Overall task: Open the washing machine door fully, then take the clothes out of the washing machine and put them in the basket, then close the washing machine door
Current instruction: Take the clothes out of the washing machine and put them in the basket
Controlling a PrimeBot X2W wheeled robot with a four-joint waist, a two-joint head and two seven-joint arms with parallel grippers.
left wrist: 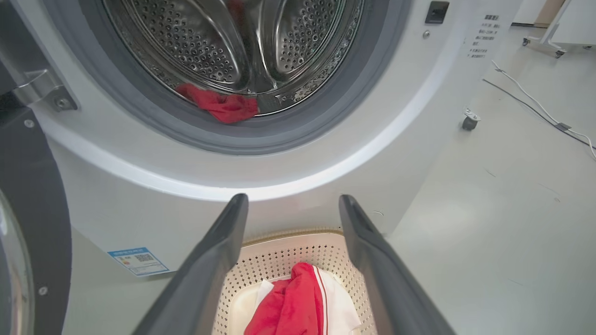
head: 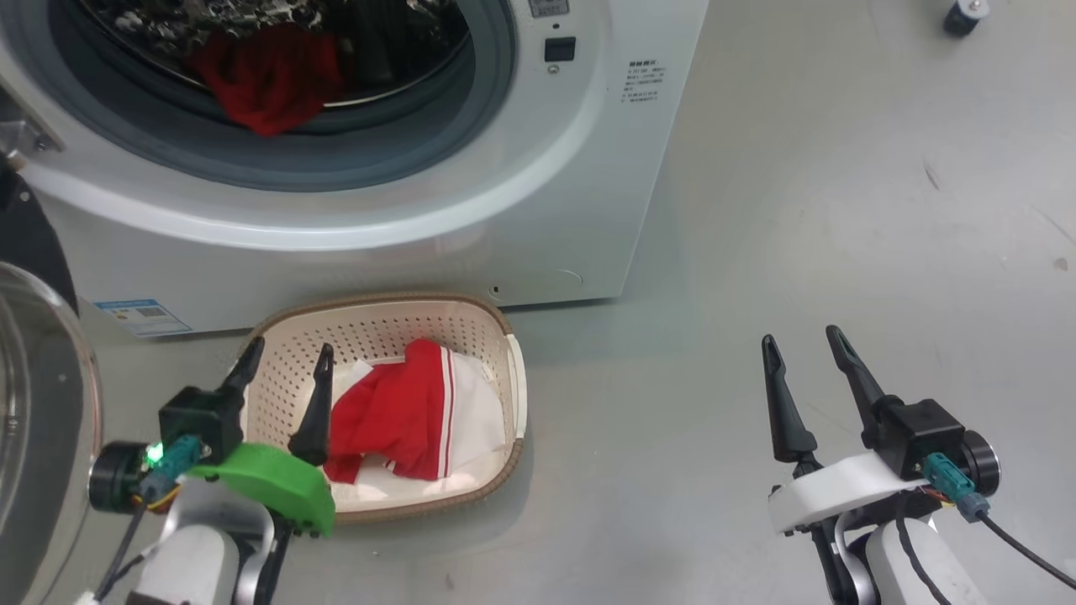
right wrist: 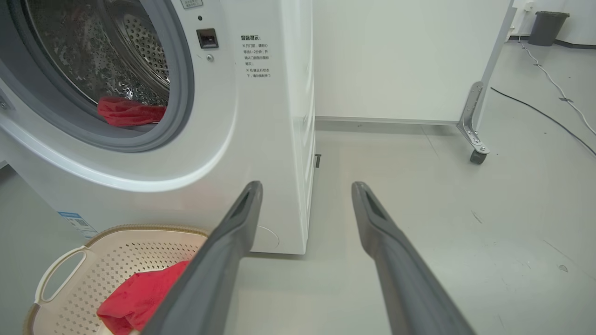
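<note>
the washing machine door [head: 34, 403] is swung wide open at the left, its clear bowl window bulging toward the camera, and the grey-rimmed drum mouth of the washing machine [head: 521, 210] stands uncovered. there's a red garment [head: 269, 80] lying at the bottom front edge of the drum, slumped over the lower lip of the steel rim; the left wrist view shows it [left wrist: 223, 107] the same way, just inside the grey seal. down on the floor [head: 799, 210], the basket [head: 378, 323] sits right at the foot of the machine's front, its far rim close against the white panel. inside it lies a red and white garment [head: 403, 412], spread from the middle toward the basket's right and near edges, white stripes showing. the left gripper [head: 291, 346] hovers over the basket's left edge, its fingers spread wide apart and holding nothing. the right gripper [head: 799, 335] hangs well off to the right above bare floor, clear of the machine's right corner, fingers likewise parted wide and empty.
</note>
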